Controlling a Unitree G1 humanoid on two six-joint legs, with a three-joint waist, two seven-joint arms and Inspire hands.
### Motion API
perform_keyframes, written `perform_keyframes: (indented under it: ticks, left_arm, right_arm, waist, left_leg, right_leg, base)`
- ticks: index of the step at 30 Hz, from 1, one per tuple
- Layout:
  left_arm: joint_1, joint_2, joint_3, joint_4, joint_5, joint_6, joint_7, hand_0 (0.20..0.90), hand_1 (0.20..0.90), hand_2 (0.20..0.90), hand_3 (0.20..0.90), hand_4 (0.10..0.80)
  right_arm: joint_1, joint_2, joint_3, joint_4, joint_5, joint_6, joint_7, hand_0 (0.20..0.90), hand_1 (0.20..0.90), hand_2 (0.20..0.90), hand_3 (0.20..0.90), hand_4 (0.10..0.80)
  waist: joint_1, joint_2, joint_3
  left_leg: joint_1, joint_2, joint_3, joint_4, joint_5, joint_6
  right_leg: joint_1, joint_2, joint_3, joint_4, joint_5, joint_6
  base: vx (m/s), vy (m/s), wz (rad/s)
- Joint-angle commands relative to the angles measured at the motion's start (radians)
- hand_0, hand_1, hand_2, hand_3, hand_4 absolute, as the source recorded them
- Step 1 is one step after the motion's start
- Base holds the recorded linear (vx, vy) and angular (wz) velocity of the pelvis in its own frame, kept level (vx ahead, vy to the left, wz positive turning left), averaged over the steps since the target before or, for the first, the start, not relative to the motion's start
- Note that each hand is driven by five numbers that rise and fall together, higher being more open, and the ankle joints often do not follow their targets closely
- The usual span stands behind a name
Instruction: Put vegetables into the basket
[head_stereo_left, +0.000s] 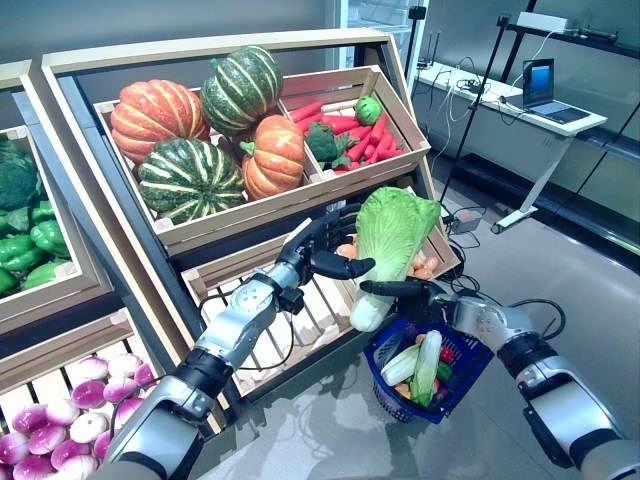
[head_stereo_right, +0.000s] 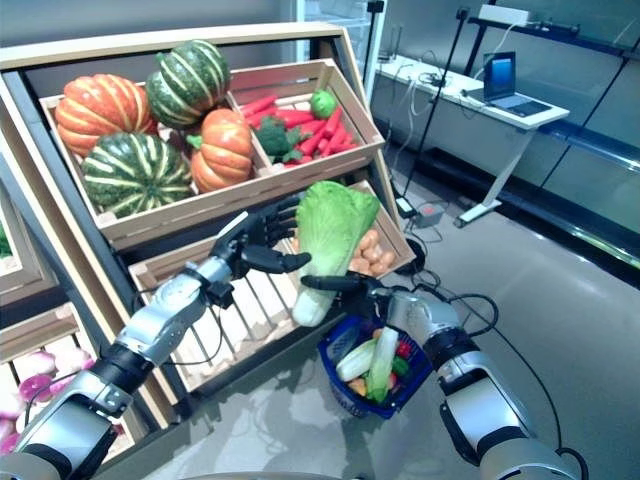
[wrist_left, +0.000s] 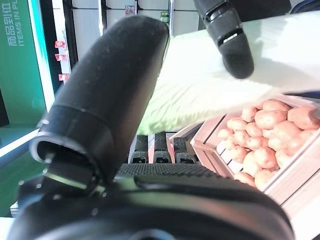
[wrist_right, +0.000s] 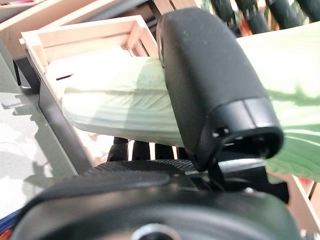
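Cabbage above the basket, right robot hand clasped around it, left robot hand opening to let go.

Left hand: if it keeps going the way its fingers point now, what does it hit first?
Nothing to travel: the left hand is already on the napa cabbage, thumb and fingers opening to let it go. Past the leaves, probably the potato crate; depth is unclear.

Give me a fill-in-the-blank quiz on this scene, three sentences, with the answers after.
1. The right hand holds the ____.
2. The blue basket hangs from the robot's ____ arm.
3. The crate behind the cabbage holds ____.

Answers: cabbage; right; potatoes
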Motion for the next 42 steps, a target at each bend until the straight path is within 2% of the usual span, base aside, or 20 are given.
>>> perform_keyframes:
  ticks: [1, 7, 15, 20, 24, 26, 28, 31, 33, 37, 38, 40, 41, 42]
  left_arm:
    - [-0.151, 0.044, 0.080, 0.027, -0.012, -0.129, -0.014, 0.900, 0.900, 0.900, 0.900, 0.800]
    - [-0.153, 0.073, 0.091, 0.070, 0.004, -0.141, -0.023, 0.900, 0.900, 0.900, 0.900, 0.800]
    - [-0.053, 0.115, 0.161, 0.090, -0.002, -0.156, -0.007, 0.900, 0.900, 0.900, 0.900, 0.800]
    - [0.084, 0.074, 0.235, 0.066, -0.009, -0.193, -0.010, 0.900, 0.900, 0.900, 0.900, 0.800]
    - [0.167, 0.045, 0.253, 0.024, 0.043, -0.199, -0.024, 0.900, 0.900, 0.900, 0.900, 0.800]
    - [0.238, 0.023, 0.261, -0.020, 0.047, -0.198, -0.048, 0.900, 0.900, 0.900, 0.900, 0.800]
    - [0.261, 0.019, 0.262, -0.041, 0.046, -0.197, -0.049, 0.900, 0.900, 0.900, 0.900, 0.800]
    - [0.278, 0.018, 0.257, -0.089, 0.018, -0.192, -0.042, 0.900, 0.900, 0.900, 0.900, 0.800]
    - [0.268, 0.022, 0.249, -0.098, 0.011, -0.193, -0.034, 0.900, 0.900, 0.900, 0.900, 0.800]
    - [0.197, 0.056, 0.212, -0.115, -0.026, -0.228, 0.014, 0.900, 0.900, 0.900, 0.900, 0.800]
    - [0.192, 0.057, 0.206, -0.121, -0.029, -0.234, 0.028, 0.900, 0.900, 0.900, 0.900, 0.800]
    - [0.191, 0.062, 0.204, -0.133, -0.036, -0.230, 0.044, 0.900, 0.900, 0.900, 0.900, 0.800]
    - [0.192, 0.065, 0.195, -0.138, -0.037, -0.237, 0.052, 0.900, 0.900, 0.900, 0.900, 0.800]
    - [0.191, 0.067, 0.190, -0.138, -0.037, -0.241, 0.054, 0.900, 0.900, 0.900, 0.900, 0.800]
  right_arm:
    - [-0.084, -0.084, -0.088, 0.062, 0.012, -0.101, 0.034, 0.300, 0.300, 0.300, 0.300, 0.400]
    - [-0.017, -0.131, -0.140, 0.110, -0.029, -0.119, 0.046, 0.300, 0.300, 0.300, 0.300, 0.400]
    - [0.118, -0.182, -0.248, 0.091, -0.017, -0.161, 0.041, 0.300, 0.300, 0.300, 0.300, 0.400]
    - [0.203, -0.163, -0.337, 0.080, -0.015, -0.234, -0.028, 0.300, 0.300, 0.300, 0.300, 0.400]
    - [0.240, -0.133, -0.382, 0.091, 0.004, -0.284, -0.108, 0.300, 0.300, 0.300, 0.300, 0.400]
    - [0.258, -0.090, -0.406, 0.126, -0.020, -0.342, -0.169, 0.300, 0.300, 0.300, 0.300, 0.400]
    - [0.263, -0.075, -0.404, 0.132, -0.021, -0.360, -0.190, 0.300, 0.300, 0.300, 0.300, 0.400]
    - [0.248, -0.030, -0.403, 0.186, -0.001, -0.468, -0.248, 0.300, 0.300, 0.300, 0.300, 0.400]
    - [0.219, -0.025, -0.401, 0.203, 0.016, -0.490, -0.265, 0.300, 0.300, 0.300, 0.300, 0.400]
    - [0.054, -0.078, -0.386, 0.230, 0.051, -0.554, -0.325, 0.300, 0.300, 0.300, 0.300, 0.400]
    - [0.023, -0.095, -0.385, 0.241, 0.052, -0.559, -0.326, 0.300, 0.300, 0.300, 0.300, 0.400]
    - [-0.006, -0.118, -0.385, 0.254, 0.047, -0.562, -0.326, 0.300, 0.300, 0.300, 0.300, 0.400]
    - [-0.030, -0.146, -0.396, 0.277, 0.037, -0.558, -0.318, 0.300, 0.300, 0.300, 0.300, 0.400]
    - [-0.041, -0.159, -0.400, 0.291, 0.035, -0.558, -0.310, 0.300, 0.300, 0.300, 0.300, 0.400]
  waist:
    - [0.003, -0.009, -0.057]
    - [-0.007, -0.007, -0.050]
    - [-0.014, -0.010, -0.039]
    - [-0.001, -0.014, -0.014]
    - [0.017, -0.016, -0.003]
    - [0.035, -0.015, 0.014]
    - [0.041, -0.013, 0.023]
    - [0.073, -0.006, 0.086]
    - [0.082, -0.006, 0.113]
    - [0.103, 0.006, 0.247]
    - [0.104, 0.014, 0.268]
    - [0.104, 0.018, 0.282]
    - [0.108, 0.027, 0.306]
    - [0.109, 0.031, 0.313]
  left_leg:
    - [-0.018, -0.065, 0.022, 0.001, -0.062, 0.048]
    - [-0.021, -0.064, 0.032, 0.001, -0.060, 0.047]
    - [-0.024, -0.064, 0.046, 0.001, -0.057, 0.049]
    - [-0.027, -0.067, 0.045, 0.006, -0.058, 0.051]
    - [-0.022, -0.069, 0.043, 0.016, -0.065, 0.055]
    - [-0.024, -0.065, 0.051, 0.058, -0.081, 0.059]
    - [-0.034, -0.063, 0.049, 0.081, -0.088, 0.061]
    - [-0.101, -0.061, 0.017, 0.185, -0.110, 0.071]
    - [-0.145, -0.059, 0.000, 0.241, -0.128, 0.071]
    - [-0.343, -0.038, -0.043, 0.494, -0.200, 0.060]
    - [-0.386, -0.033, -0.052, 0.562, -0.231, 0.062]
    - [-0.438, -0.031, -0.056, 0.625, -0.255, 0.068]
    - [-0.494, -0.025, -0.067, 0.721, -0.301, 0.073]
    - [-0.520, -0.021, -0.069, 0.758, -0.317, 0.077]
  right_leg:
    - [0.008, 0.004, 0.071, 0.002, -0.031, -0.032]
    - [0.002, 0.003, 0.076, 0.002, -0.029, -0.028]
    - [-0.007, 0.003, 0.081, 0.002, -0.025, -0.025]
    - [-0.010, -0.003, 0.069, 0.005, -0.024, -0.024]
    - [-0.002, -0.006, 0.059, 0.008, -0.026, -0.025]
    - [0.001, -0.013, 0.048, 0.030, -0.033, -0.030]
    - [-0.005, -0.015, 0.047, 0.054, -0.043, -0.033]
    - [-0.055, -0.033, 0.033, 0.167, -0.076, -0.041]
    - [-0.084, -0.044, 0.028, 0.209, -0.091, -0.042]
    - [-0.219, -0.099, 0.000, 0.391, -0.138, -0.062]
    - [-0.254, -0.107, 0.006, 0.455, -0.165, -0.065]
    - [-0.301, -0.123, 0.011, 0.519, -0.184, -0.073]
    - [-0.348, -0.141, 0.018, 0.610, -0.219, -0.082]
    - [-0.375, -0.149, 0.020, 0.652, -0.233, -0.086]
  base:
    - [-0.013, 0.004, -0.10]
    - [-0.010, -0.004, -0.07]
    - [0.003, -0.029, -0.04]
    - [-0.009, -0.040, -0.09]
    - [0.021, -0.044, 0.01]
    - [0.080, -0.023, 0.01]
    - [0.022, -0.001, 0.01]
    - [-0.043, -0.025, 0.03]
    - [-0.155, -0.055, 0.25]
    - [-0.323, -0.019, 0.39]
    - [-0.234, 0.073, 0.27]
    - [-0.126, 0.076, 0.27]
    - [-0.108, 0.067, 0.20]
    - [-0.107, 0.059, 0.07]
